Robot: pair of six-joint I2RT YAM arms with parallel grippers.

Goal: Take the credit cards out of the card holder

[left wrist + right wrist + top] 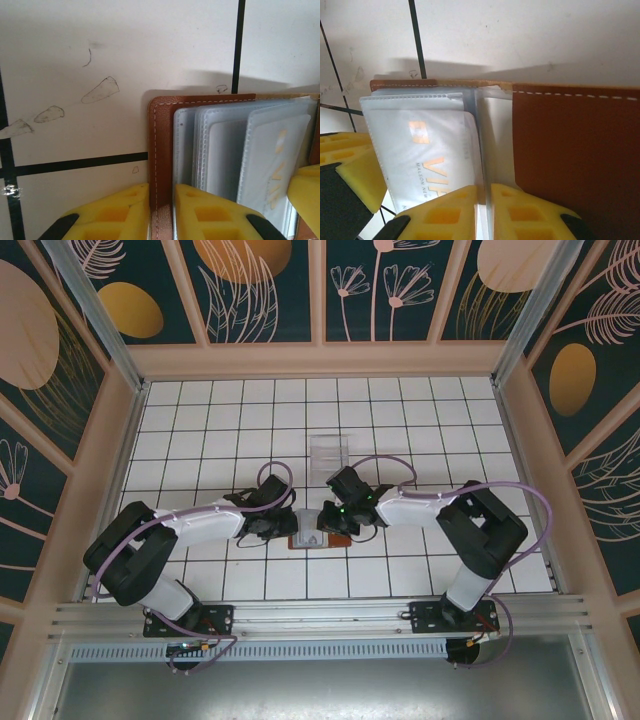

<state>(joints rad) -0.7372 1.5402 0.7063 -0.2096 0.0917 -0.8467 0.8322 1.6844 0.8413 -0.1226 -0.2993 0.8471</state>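
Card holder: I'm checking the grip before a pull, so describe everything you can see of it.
The card holder is brown stitched leather, lying open on the white tiled table between the arms. Clear plastic sleeves lie stacked inside; one holds a pale card with gold VIP lettering. The left gripper is open over one cover edge; the right gripper is open at the sleeves' edge.

I stood in a robot lab booth: my arms [200,525] bolted to an aluminium rail [320,617] at 6 o'clock, white gridded table [250,410], flower-printed panels [260,290] from 9 round to 3.
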